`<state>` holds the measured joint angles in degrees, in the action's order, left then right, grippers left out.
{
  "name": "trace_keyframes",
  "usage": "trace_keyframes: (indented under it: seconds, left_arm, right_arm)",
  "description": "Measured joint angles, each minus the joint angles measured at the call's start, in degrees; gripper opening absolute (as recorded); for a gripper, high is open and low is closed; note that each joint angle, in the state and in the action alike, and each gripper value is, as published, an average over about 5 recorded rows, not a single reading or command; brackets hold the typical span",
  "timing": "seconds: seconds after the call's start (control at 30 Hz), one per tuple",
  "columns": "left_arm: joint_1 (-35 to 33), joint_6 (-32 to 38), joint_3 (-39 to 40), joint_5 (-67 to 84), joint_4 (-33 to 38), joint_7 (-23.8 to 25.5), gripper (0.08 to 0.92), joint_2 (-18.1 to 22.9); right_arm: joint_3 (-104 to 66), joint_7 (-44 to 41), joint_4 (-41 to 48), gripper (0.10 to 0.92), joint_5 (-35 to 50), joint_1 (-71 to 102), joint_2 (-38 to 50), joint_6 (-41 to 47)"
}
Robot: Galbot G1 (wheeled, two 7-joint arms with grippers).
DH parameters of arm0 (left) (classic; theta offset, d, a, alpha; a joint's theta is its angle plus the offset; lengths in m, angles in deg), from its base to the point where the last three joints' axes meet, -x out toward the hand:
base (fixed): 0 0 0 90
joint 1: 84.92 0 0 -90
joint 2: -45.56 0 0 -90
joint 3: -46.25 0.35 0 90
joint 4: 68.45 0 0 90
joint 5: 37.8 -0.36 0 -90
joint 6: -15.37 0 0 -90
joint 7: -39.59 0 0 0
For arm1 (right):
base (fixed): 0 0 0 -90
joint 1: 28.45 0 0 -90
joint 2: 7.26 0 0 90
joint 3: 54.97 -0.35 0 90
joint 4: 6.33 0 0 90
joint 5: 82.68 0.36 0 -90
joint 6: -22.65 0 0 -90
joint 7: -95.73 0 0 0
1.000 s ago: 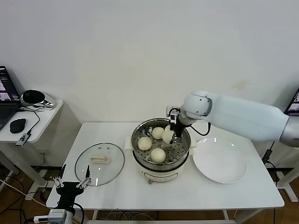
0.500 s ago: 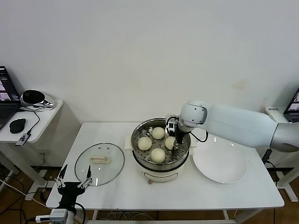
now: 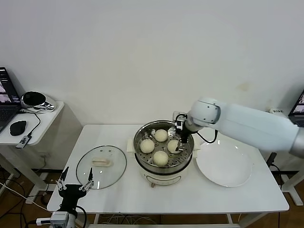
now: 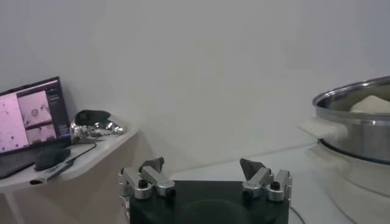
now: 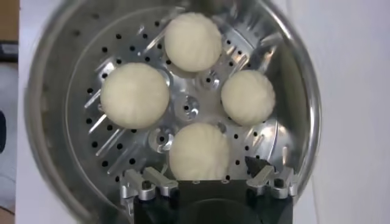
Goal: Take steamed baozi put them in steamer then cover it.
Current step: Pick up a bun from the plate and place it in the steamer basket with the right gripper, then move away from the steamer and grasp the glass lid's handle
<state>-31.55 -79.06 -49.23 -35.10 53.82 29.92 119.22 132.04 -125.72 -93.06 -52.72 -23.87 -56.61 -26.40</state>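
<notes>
Head view: your right gripper [image 3: 179, 142] hangs over the steamer [image 3: 141, 161] at about 3 o'clock on its tray. Its fingers stand spread and grasp nothing; the nearest baozi lies just below, between them. All four steamed baozi [image 3: 161, 135] rest on the perforated tray, at roughly 12, 3, 6 and 9 o'clock around its centre.

Right wrist view: the four buns ring the tray's hub, apart from one another, with the released fingers [image 5: 149, 180] either side of the closest bun.

The cover [image 3: 101, 166] lies flat on the table [image 3: 190, 197] at 9 o'clock from the steamer, handle up. A white plate [image 3: 223, 166] sits at 3 o'clock, bare.

Your left gripper [image 3: 74, 186] is parked well above the table's near-left corner, fingers apart and holding nothing.
</notes>
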Motion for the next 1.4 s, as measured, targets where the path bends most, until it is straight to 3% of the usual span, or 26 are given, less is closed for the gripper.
trace_keyframes:
  seconds: [0.23, 0.53, 0.9, 1.13, 1.4]
  left_arm:
    - [0.13, 0.37, 0.08, 0.06, -0.51, 0.04, 0.823, 0.04]
    - [0.29, 2.03, 0.58, -1.2, -1.7, -1.42, 0.823, 0.56]
    - [1.19, 5.15, 2.11, -7.08, -4.21, -5.29, 0.823, 1.55]
    - [2.63, 6.55, 0.73, -17.96, -8.7, -6.97, 0.823, -0.04]
    - [4.91, 9.72, 0.45, -36.71, -15.72, -6.63, 0.823, -5.04]
  right_arm:
    - [-11.96, 11.67, -7.36, 0.823, 0.53, 10.55, 9.18, -5.38]
    - [-41.21, 27.04, -12.14, 0.823, -5.72, 40.98, 12.54, -22.97]
    - [-79.29, 29.74, -15.88, 0.823, -15.29, 78.27, -3.34, -42.5]
    - [-97.22, 29.52, -19.66, 0.823, -17.45, 95.27, -14.93, -46.63]
    - [-110.64, 32.27, -23.89, 0.823, -17.28, 107.25, -23.64, -48.74]
